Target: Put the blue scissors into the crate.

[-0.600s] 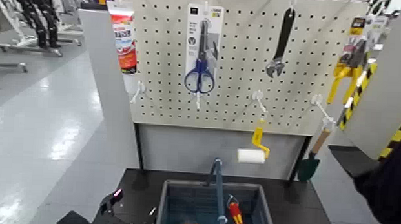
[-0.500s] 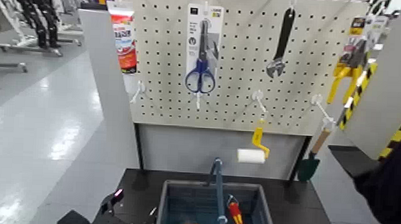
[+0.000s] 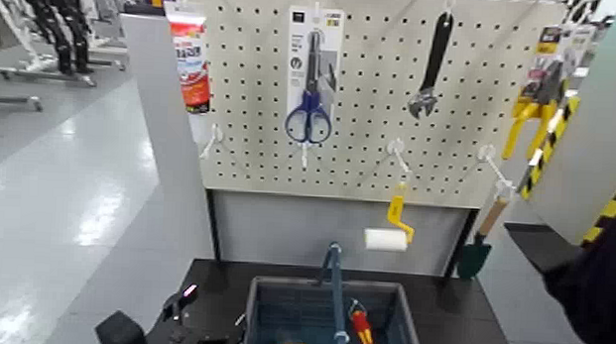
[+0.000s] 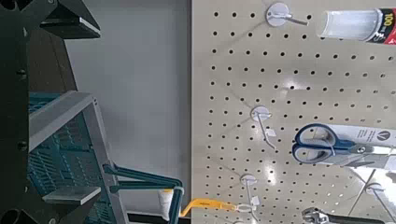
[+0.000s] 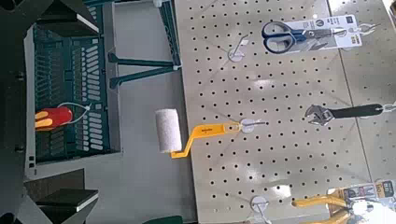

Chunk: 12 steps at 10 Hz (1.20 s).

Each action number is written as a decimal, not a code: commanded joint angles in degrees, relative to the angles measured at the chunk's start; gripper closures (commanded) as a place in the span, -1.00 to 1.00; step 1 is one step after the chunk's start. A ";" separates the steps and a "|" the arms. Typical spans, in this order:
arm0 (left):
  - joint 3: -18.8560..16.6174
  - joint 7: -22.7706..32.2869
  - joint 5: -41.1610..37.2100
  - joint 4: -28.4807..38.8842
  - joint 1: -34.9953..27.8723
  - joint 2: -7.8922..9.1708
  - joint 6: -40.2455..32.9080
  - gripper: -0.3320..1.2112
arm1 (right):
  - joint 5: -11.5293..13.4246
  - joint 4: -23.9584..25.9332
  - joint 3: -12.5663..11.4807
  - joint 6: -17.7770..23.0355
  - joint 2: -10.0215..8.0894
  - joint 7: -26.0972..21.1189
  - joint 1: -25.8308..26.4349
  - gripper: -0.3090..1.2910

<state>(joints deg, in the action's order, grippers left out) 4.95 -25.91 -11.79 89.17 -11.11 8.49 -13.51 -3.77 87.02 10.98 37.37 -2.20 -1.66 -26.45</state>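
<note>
Pegboard [image 3: 365, 97]: upright pale panel behind the counter, carrying hooks and tools.
Crate [image 3: 266, 306]: grey-blue bin on the dark counter [image 3: 455, 309] below the pegboard, centre handle upright; 1 red-handled tool [image 3: 364, 332] lies inside.
Blue scissors [image 3: 308, 114]: hang on their white card at the pegboard's upper middle, well above the crate, untouched.
Black wrench [image 3: 431, 65]: hangs beside the card.
Paint roller [image 3: 389, 232]: hangs lower.
Left claw [image 3: 179, 307]: low beside the crate; open.
Right claw: out of sight.
</note>
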 commanded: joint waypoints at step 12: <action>4.98 -10.57 -8.96 2.77 21.39 3.99 16.50 -0.43 | -0.18 -0.36 0.27 0.25 0.26 0.17 0.35 -0.51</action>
<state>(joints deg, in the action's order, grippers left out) 9.61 -36.44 -20.80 92.24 9.19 12.44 3.05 -3.94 86.66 11.17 37.62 -1.94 -1.49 -26.12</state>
